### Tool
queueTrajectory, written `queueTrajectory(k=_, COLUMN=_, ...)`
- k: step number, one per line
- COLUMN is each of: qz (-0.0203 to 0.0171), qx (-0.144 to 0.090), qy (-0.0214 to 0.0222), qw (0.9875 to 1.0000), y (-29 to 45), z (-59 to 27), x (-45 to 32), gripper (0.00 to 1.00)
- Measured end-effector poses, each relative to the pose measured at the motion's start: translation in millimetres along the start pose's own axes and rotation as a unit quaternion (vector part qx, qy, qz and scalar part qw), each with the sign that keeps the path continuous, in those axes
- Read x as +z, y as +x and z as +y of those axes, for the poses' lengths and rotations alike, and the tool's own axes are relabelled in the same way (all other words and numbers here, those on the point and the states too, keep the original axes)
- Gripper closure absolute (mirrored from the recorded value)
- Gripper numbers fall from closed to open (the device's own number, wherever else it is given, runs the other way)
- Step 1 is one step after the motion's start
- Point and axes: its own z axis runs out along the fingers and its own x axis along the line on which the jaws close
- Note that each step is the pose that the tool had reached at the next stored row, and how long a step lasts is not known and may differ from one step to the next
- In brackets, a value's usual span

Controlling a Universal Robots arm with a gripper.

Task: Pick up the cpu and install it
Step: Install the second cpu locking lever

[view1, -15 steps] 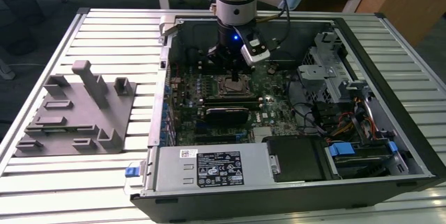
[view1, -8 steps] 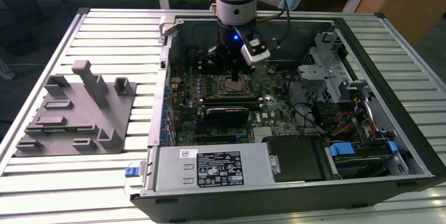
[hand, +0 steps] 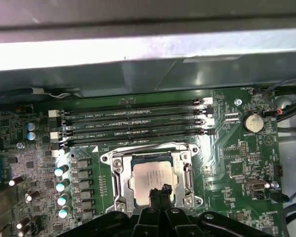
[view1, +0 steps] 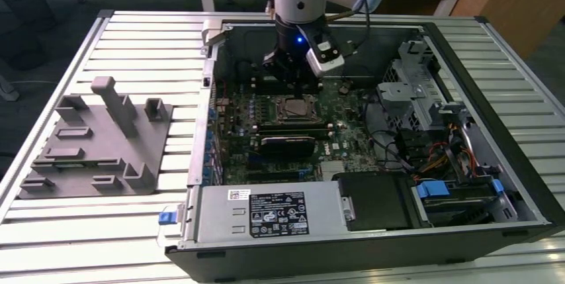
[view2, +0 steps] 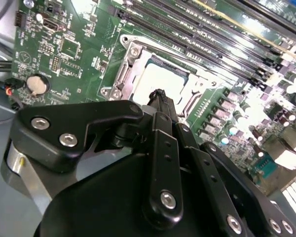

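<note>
The power supply label (view1: 278, 214) carries print too small to read.

You've got the gripper (view1: 296, 79) inside the open PC case (view1: 494, 52), hovering just above the mobo socket w/ the cpu (view1: 292, 106) directly below it.

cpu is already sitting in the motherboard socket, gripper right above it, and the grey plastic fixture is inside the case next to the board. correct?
One error: the grey plastic fixture is not inside the case. The exterior view shows it on the slatted table, outside the case, on that view's left. The rest holds: the cpu lies in the motherboard socket and the gripper is right above it, as both wrist views show.
</note>
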Motion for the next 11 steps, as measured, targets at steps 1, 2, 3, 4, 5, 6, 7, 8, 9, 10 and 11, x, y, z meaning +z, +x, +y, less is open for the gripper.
queueTrajectory(k=1, qz=0.0000, qx=0.000, qy=0.0000, qw=1.0000, y=-0.1, z=0.0, x=-1.6, gripper=0.89)
queueTrajectory(k=2, qz=0.0000, qx=0.000, qy=-0.0001, qw=1.0000, y=-0.2, z=0.0, x=-1.9, gripper=0.89)
queueTrajectory(k=3, qz=-0.0001, qx=0.000, qy=-0.0003, qw=1.0000, y=-0.2, z=0.1, x=-1.8, gripper=0.89)
queueTrajectory(k=4, qz=0.0000, qx=0.000, qy=-0.0004, qw=1.0000, y=-0.2, z=-0.1, x=-1.9, gripper=0.89)
queueTrajectory(k=5, qz=0.0000, qx=0.000, qy=-0.0004, qw=1.0000, y=-0.3, z=-0.5, x=-2.0, gripper=0.89)
queueTrajectory(k=6, qz=0.0001, qx=0.000, qy=-0.0004, qw=1.0000, y=-0.3, z=-1.2, x=-2.0, gripper=0.89)
queueTrajectory(k=7, qz=0.0001, qx=0.000, qy=-0.0005, qw=1.0000, y=-0.4, z=-2.4, x=-2.0, gripper=0.89)
queueTrajectory(k=8, qz=0.0001, qx=0.000, qy=-0.0005, qw=1.0000, y=-0.6, z=-4.0, x=-1.9, gripper=0.89)
queueTrajectory(k=9, qz=0.0000, qx=0.000, qy=-0.0005, qw=1.0000, y=-0.7, z=-5.6, x=-1.9, gripper=0.89)
queueTrajectory(k=10, qz=0.0000, qx=0.000, qy=-0.0005, qw=1.0000, y=-0.9, z=-7.2, x=-1.9, gripper=0.89)
queueTrajectory(k=11, qz=0.0000, qx=0.000, qy=-0.0005, qw=1.0000, y=-1.1, z=-9.3, x=-1.9, gripper=0.89)
